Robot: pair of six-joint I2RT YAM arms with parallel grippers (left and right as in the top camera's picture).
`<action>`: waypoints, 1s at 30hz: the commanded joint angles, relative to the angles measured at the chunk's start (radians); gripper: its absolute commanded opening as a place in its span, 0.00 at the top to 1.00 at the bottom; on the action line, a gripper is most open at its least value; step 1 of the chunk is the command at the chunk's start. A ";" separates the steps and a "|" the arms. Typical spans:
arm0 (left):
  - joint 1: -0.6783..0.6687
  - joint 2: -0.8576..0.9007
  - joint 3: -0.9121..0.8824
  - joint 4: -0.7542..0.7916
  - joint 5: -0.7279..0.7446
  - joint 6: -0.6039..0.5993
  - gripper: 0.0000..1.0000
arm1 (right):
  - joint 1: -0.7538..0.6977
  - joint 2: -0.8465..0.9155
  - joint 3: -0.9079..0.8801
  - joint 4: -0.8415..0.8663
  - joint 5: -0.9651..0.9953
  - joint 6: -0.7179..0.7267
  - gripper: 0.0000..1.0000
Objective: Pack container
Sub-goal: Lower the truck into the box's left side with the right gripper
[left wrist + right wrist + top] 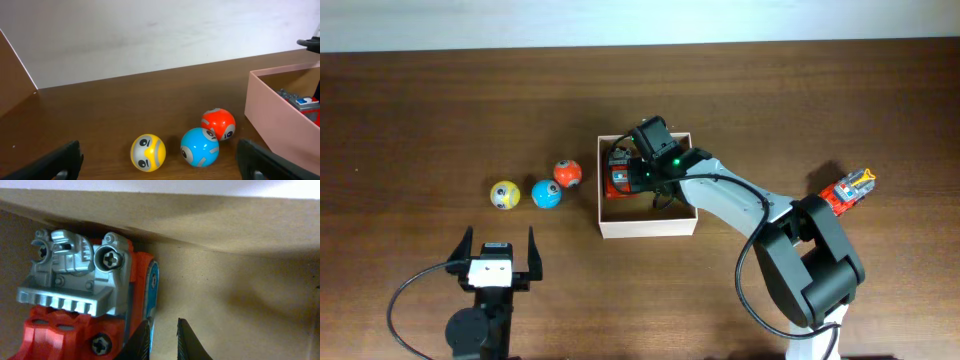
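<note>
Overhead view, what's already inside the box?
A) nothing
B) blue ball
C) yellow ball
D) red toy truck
D: the red toy truck lies inside the container against its left wall, while the yellow ball and blue ball sit outside it on the table.

No legible text, label, brand or number on the container [648,227], toy truck [617,180] or balls [546,194].

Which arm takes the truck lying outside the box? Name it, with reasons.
Right: that truck lies on this arm's side of the container; the left fingers sit across it, by the balls.
</note>
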 commanded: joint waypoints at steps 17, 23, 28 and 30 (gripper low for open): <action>0.000 -0.010 -0.005 -0.002 0.011 0.013 0.01 | -0.002 0.005 0.019 0.009 -0.050 0.188 0.89; 0.000 -0.010 -0.005 -0.002 0.011 0.013 0.01 | -0.002 0.005 0.019 0.008 -0.055 0.245 0.90; 0.000 -0.010 -0.005 -0.002 0.011 0.013 0.01 | -0.002 0.005 0.019 0.022 -0.094 0.266 0.90; 0.000 -0.010 -0.005 -0.002 0.011 0.013 0.01 | -0.002 0.005 0.019 0.037 -0.122 0.266 0.90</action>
